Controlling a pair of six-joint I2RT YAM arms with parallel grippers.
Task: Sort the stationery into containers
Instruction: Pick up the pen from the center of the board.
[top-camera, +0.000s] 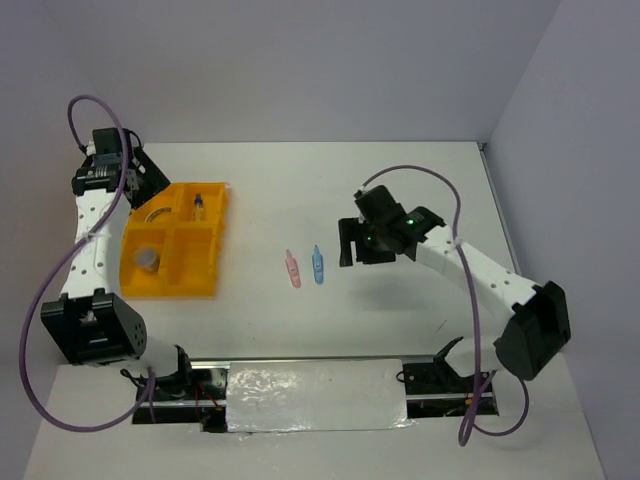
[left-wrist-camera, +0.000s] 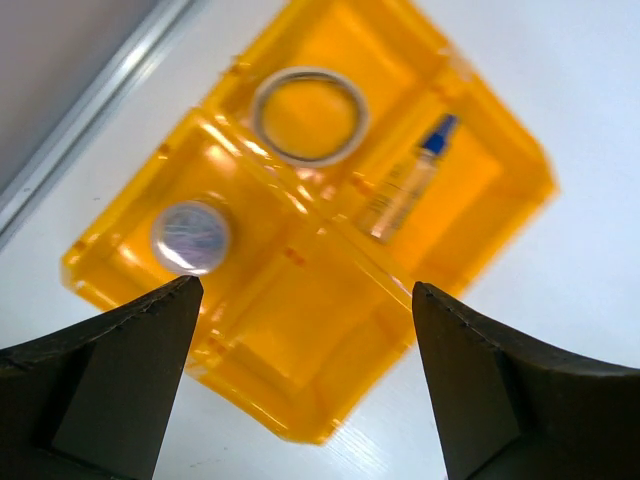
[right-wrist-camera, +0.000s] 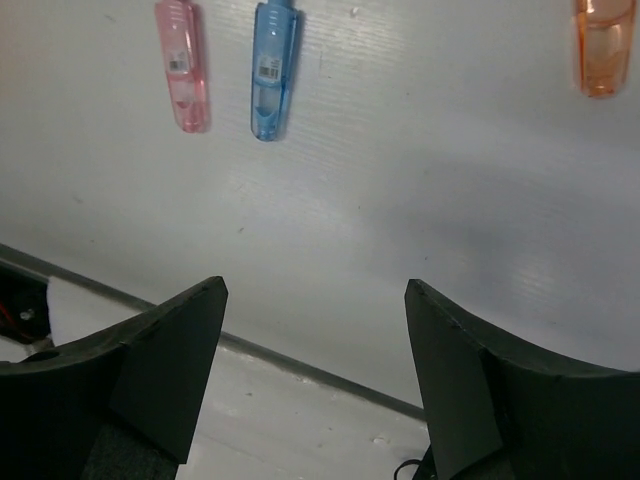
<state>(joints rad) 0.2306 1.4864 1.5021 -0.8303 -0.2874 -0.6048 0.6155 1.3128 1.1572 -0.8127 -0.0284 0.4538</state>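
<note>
The yellow-orange tray (top-camera: 190, 288) lies at the left and also shows in the left wrist view (left-wrist-camera: 300, 340). The beige tape ring (left-wrist-camera: 309, 115), the clear bottle with blue cap (left-wrist-camera: 410, 185) and the dark round jar (left-wrist-camera: 190, 237) each lie in a separate compartment of it. My left gripper (left-wrist-camera: 305, 290) is open and empty, high above the tray, at its far left corner (top-camera: 135, 178). The pink clip (top-camera: 293, 269) and blue clip (top-camera: 318, 264) lie side by side mid-table. My right gripper (top-camera: 357, 245) is open and empty, just right of them. The right wrist view shows the pink clip (right-wrist-camera: 182, 65), the blue clip (right-wrist-camera: 274, 68) and the orange clip (right-wrist-camera: 600, 45) on the table.
One near compartment of the tray (left-wrist-camera: 290, 330) holds nothing. The table's near edge with a metal strip (right-wrist-camera: 300, 365) runs below the right gripper. Walls close the table at the back and right.
</note>
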